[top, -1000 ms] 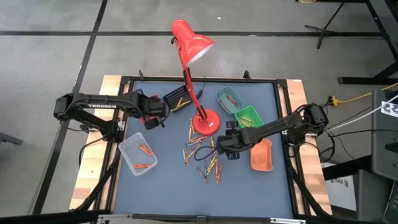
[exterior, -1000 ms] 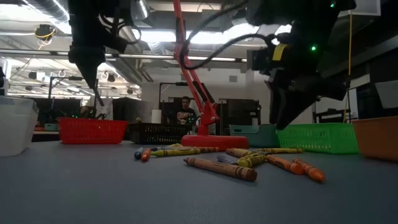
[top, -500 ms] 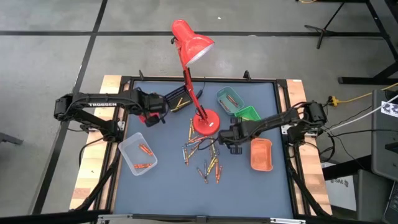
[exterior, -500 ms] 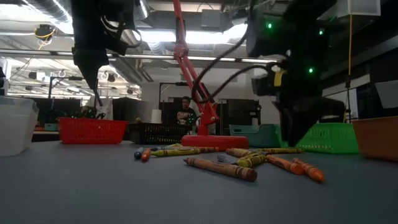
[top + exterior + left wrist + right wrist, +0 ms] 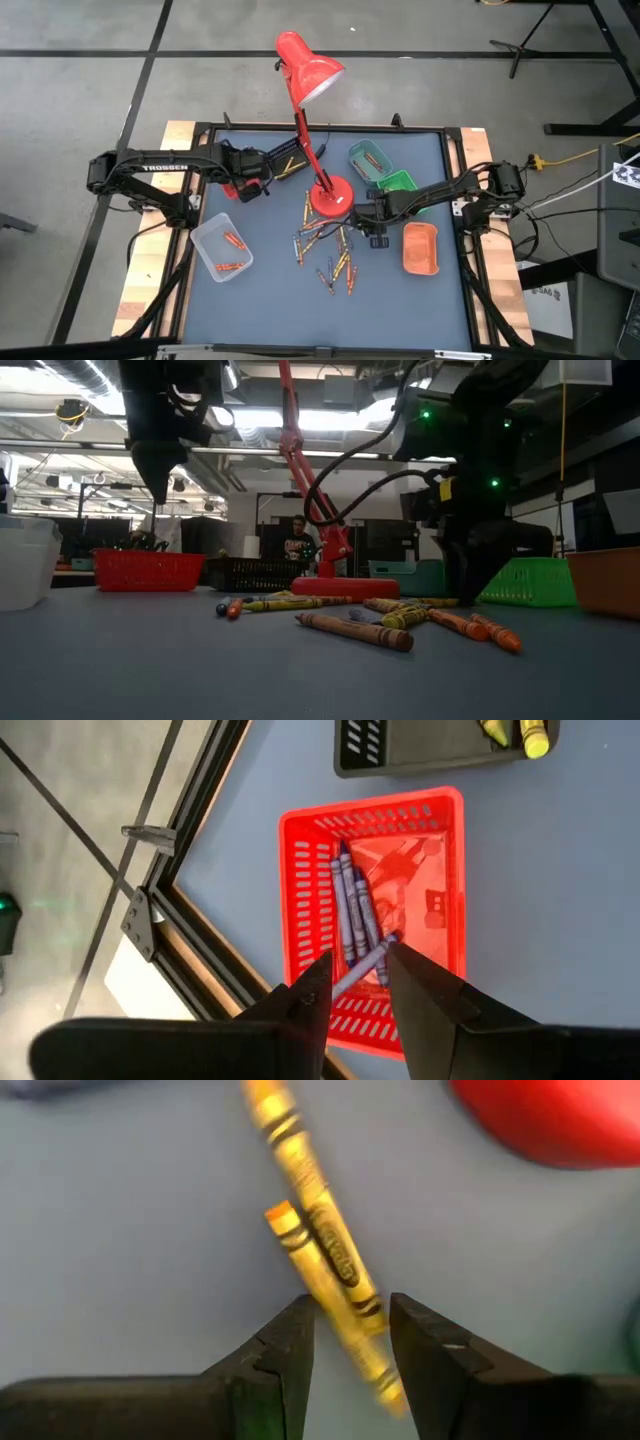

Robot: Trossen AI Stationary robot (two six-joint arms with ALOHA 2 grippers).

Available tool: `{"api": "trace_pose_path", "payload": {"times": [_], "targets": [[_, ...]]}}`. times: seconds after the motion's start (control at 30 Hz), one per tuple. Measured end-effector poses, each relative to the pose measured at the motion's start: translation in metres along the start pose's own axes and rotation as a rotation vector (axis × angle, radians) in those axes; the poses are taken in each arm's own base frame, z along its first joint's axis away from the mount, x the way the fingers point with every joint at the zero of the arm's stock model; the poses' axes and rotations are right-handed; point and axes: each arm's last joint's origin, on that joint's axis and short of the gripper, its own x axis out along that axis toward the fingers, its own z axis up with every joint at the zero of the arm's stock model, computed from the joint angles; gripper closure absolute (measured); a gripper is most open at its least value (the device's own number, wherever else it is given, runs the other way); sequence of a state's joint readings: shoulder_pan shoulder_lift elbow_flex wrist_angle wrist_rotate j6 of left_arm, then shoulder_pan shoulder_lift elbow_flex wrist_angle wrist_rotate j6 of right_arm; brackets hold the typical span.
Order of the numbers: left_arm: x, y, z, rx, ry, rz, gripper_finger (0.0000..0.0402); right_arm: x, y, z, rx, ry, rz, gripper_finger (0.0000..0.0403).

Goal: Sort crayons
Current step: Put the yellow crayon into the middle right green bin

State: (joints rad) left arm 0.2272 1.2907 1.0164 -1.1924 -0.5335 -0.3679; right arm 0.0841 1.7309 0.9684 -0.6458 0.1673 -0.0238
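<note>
Crayons (image 5: 328,252) lie scattered in a loose pile on the blue table (image 5: 270,300) at the centre of the high view, just below the red lamp (image 5: 312,120) base. Most are orange, red or yellow.

Left gripper (image 5: 355,988): positioned over the red tray (image 5: 440,850) at the upper left of the table in the high view. Its fingers stand apart with nothing between them. Several blue-grey crayons (image 5: 352,910) lie inside the red tray directly beneath, one lying crosswise under the fingertips.

Right gripper (image 5: 350,1330): positioned low over the table just right of the lamp base, at the upper right edge of the pile. Its fingers are spread on either side of a yellow crayon (image 5: 318,1230), which lies on the table surface with a second orange-tipped crayon (image 5: 300,1260) alongside it. Contact between fingers and crayon cannot be confirmed, as the near end of the crayon is blurred.

Other containers in the high view:
- clear tray (image 5: 207,237), lower left, holding a few orange crayons
- black tray (image 5: 270,160), beside the red tray, holding yellow crayons
- teal tray (image 5: 360,152) and green tray (image 5: 402,181), upper right
- orange tray (image 5: 420,250), right of the pile
</note>
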Motion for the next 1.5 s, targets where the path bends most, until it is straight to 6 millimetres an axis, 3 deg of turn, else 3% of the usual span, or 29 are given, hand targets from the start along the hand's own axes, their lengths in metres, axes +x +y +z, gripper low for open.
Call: {"api": "trace_pose_path", "payload": {"times": [0.4, 0.83, 1.13, 1.37, 1.5], "targets": [[0.000, 0.000, 0.001, -0.005, -0.007, -0.003, 0.0318, 0.000, 0.002, -0.001, -0.009, 0.007, 0.083, 0.0272], [0.000, -0.001, 0.004, -0.021, -0.034, -0.013, 0.0317, -0.001, 0.002, -0.001, -0.010, 0.004, 0.063, 0.0272], [0.000, -0.001, 0.004, -0.021, -0.034, -0.014, 0.0317, -0.022, -0.001, 0.000, 0.002, -0.084, 0.062, 0.0272], [0.000, -0.002, 0.004, -0.021, -0.034, -0.015, 0.0317, -0.023, 0.003, 0.002, -0.004, -0.114, 0.212, 0.0272], [0.000, -0.002, 0.004, -0.021, -0.034, -0.016, 0.0317, -0.019, 0.003, 0.004, -0.005, -0.119, 0.208, 0.0272]]}}
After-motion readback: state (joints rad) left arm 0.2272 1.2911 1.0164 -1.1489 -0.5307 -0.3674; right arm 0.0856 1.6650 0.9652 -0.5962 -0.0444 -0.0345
